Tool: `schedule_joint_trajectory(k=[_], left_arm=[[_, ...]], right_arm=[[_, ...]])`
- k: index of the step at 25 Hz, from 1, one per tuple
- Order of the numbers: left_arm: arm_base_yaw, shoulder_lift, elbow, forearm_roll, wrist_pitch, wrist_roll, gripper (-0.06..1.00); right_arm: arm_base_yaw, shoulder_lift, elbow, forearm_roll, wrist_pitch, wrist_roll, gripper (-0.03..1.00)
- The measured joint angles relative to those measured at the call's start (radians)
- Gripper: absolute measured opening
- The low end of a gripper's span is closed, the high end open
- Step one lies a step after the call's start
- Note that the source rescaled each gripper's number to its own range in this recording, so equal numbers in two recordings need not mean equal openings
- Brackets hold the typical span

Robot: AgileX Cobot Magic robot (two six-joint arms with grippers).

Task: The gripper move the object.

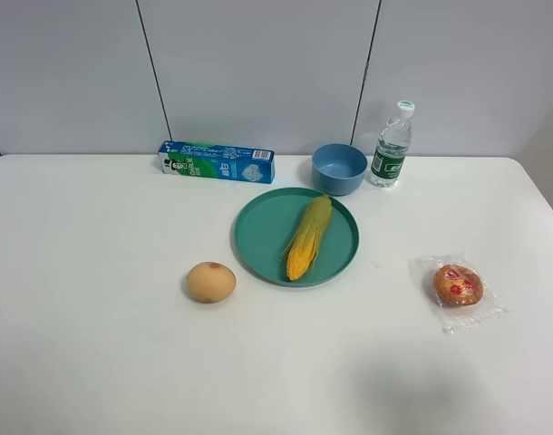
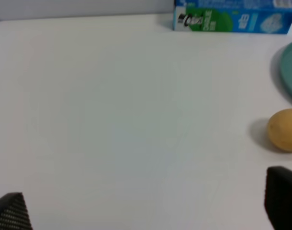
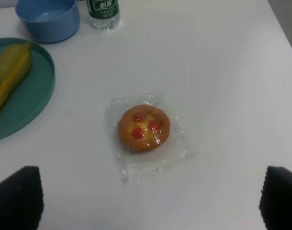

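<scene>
The ear of corn (image 1: 309, 237) lies on a teal plate (image 1: 258, 213) at the table's middle, yellow kernel end toward the front. It also shows in the right wrist view (image 3: 9, 72). Neither arm shows in the exterior view. My left gripper (image 2: 146, 211) is open and empty over bare table, left of the plate. My right gripper (image 3: 148, 201) is open and empty, hovering near a wrapped pastry (image 3: 143, 128), right of the plate. Only the dark fingertips (image 3: 16, 196) show.
A tan egg-like ball (image 1: 210, 282) sits front left of the plate. A blue-green box (image 1: 218, 161), a blue bowl (image 1: 339, 169) and a water bottle (image 1: 392, 145) stand behind the plate. The wrapped pastry (image 1: 458, 285) lies at the right.
</scene>
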Motion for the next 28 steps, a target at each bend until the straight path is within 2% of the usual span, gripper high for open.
schedule_joint_trajectory(k=[28], left_arm=[[0.0,-0.04,0.033,0.005,-0.002,0.001,1.0]], right_arm=[[0.0,0.0,0.0,0.0,0.0,0.0,1.0]])
